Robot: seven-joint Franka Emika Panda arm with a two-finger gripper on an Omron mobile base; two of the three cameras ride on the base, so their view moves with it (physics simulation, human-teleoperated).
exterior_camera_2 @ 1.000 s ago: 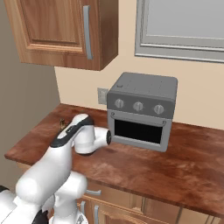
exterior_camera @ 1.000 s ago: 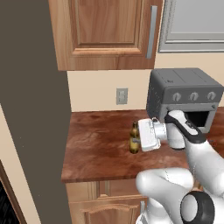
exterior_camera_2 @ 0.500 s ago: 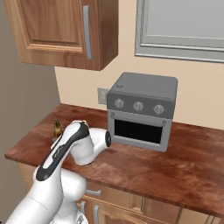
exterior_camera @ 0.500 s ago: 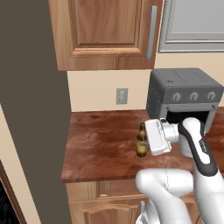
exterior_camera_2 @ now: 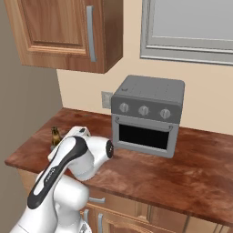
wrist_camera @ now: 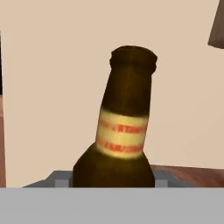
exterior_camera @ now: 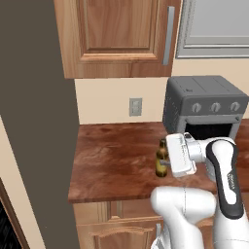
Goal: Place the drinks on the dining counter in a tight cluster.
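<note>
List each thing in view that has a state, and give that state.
Brown bottle: upright, between the gripper's fingers.
Gripper: closed on the brown bottle.
Toaster oven: door shut, on the counter.
Wall cabinet: door shut.

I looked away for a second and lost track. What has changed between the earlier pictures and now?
The gripper has carried the amber bottle along the counter, back toward the robot, and nearer the counter's front edge. The bottle stays upright at the gripper. The oven, cabinet and wall outlet have not moved.
</note>
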